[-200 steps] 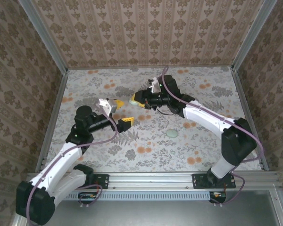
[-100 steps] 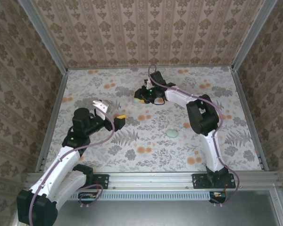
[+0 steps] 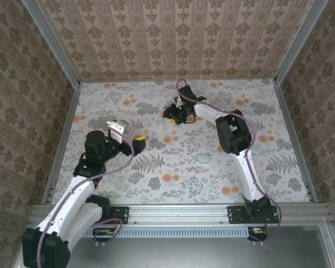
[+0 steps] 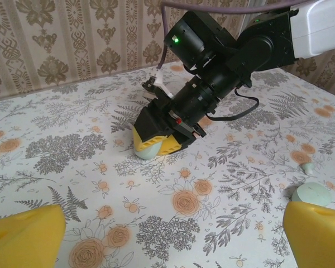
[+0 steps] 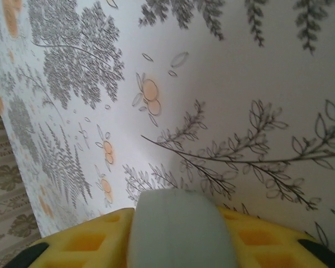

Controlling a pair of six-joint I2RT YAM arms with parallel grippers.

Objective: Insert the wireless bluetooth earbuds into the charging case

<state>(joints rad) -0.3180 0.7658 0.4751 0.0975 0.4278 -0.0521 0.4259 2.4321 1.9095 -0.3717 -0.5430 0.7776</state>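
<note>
Floral-print tabletop, patterned wallpaper on three sides.

- Your right arm reaches far to the back middle. The wrist is pitched down, so the right gripper has its tips at the surface.
- Its jaws are narrow, pinched on a held piece about as big as the case; no gap shows between the mint plastic and the yellow pads.
- Likely reason for the low pose: grounding the piece to reseat it, since it is well apart from the case.
- Your left gripper hovers left of centre, spread wide with nothing in it, aimed at the right gripper. It is probably waiting to steady the case.
- Near the table's middle lies the charging case, flat, long axis roughly left-right in the top view. You cannot tell whether the lid is open or shut.
- Just beside it, right and a little behind, rests the loose earbud; its heading is too small to read.
- The held piece pokes past the fingertips toward the table, and its long axis is hidden in the grip.
</note>
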